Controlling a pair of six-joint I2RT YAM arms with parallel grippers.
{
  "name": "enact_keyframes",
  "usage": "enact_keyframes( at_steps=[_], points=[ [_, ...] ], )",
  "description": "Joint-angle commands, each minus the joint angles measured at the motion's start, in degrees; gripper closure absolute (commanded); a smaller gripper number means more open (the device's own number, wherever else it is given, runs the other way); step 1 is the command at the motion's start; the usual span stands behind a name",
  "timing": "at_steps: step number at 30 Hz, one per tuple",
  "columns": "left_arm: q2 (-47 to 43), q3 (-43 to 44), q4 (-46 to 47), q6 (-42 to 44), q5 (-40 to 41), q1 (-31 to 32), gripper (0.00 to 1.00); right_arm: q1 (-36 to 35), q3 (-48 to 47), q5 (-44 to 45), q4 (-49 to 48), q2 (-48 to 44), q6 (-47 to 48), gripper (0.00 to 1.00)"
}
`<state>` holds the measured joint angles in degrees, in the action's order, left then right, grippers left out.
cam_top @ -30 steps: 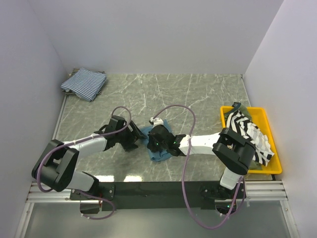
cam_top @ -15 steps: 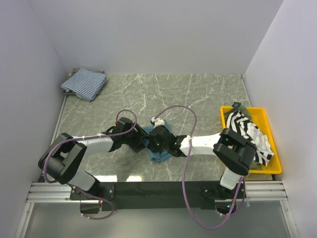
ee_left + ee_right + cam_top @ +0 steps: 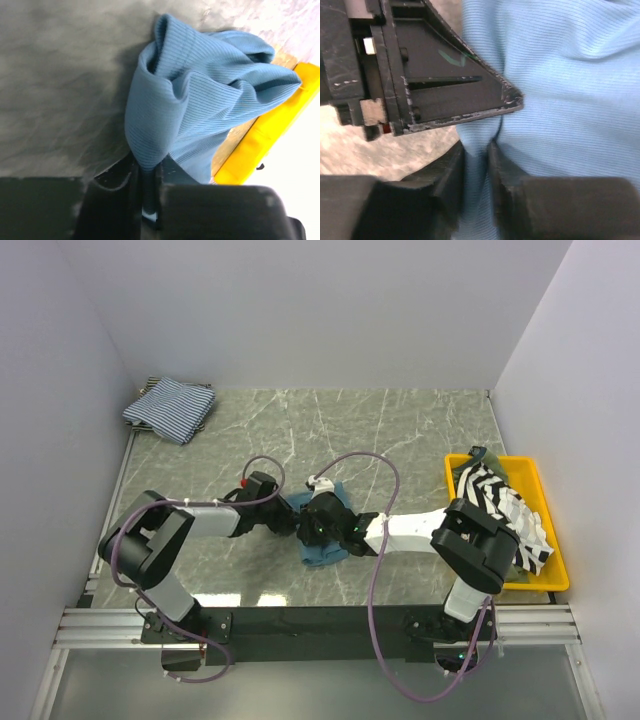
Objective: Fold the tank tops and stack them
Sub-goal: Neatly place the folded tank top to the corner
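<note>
Now the teal top (image 3: 320, 555) lies bunched on the tabletop (image 3: 400, 430), near the middle of its near edge. The left jaws are closed on one fold of the cloth, and the right jaws are opening to let go of another fold just beside. A blue-striped top (image 3: 170, 408) rests folded in the far left corner. A black-and-white top (image 3: 505, 510) lies in the tray (image 3: 556, 575) at the right edge.
</note>
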<state>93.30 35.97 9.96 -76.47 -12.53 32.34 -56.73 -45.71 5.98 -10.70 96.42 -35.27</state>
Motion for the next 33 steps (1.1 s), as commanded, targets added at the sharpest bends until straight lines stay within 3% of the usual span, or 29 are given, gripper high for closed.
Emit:
enact_keyframes(
  at_steps=[1,3,12,27,33],
  points=[
    [2.24,2.61,-0.89,3.51,3.92,0.18,0.91,-0.49,0.01,-1.58,-1.26,-3.08,-0.07,0.63],
    [2.68,3.84,-2.3,5.35,5.67,0.18,0.99,-0.4,-0.08,-1.23,-0.56,-4.22,0.2,0.56],
    [6.36,16.14,-12.76,15.97,15.34,-1.04,0.99,-0.31,-2.71,2.09,6.12,-14.59,0.9,0.48],
    [29.91,55.16,-31.04,44.71,26.94,-14.75,0.99,4.17,0.62,5.54,15.18,-30.5,2.74,0.44],
    [36.08,69.13,-34.48,51.05,32.31,-20.29,1.0,5.84,2.64,4.4,15.27,-32.44,3.71,0.43]
  ],
)
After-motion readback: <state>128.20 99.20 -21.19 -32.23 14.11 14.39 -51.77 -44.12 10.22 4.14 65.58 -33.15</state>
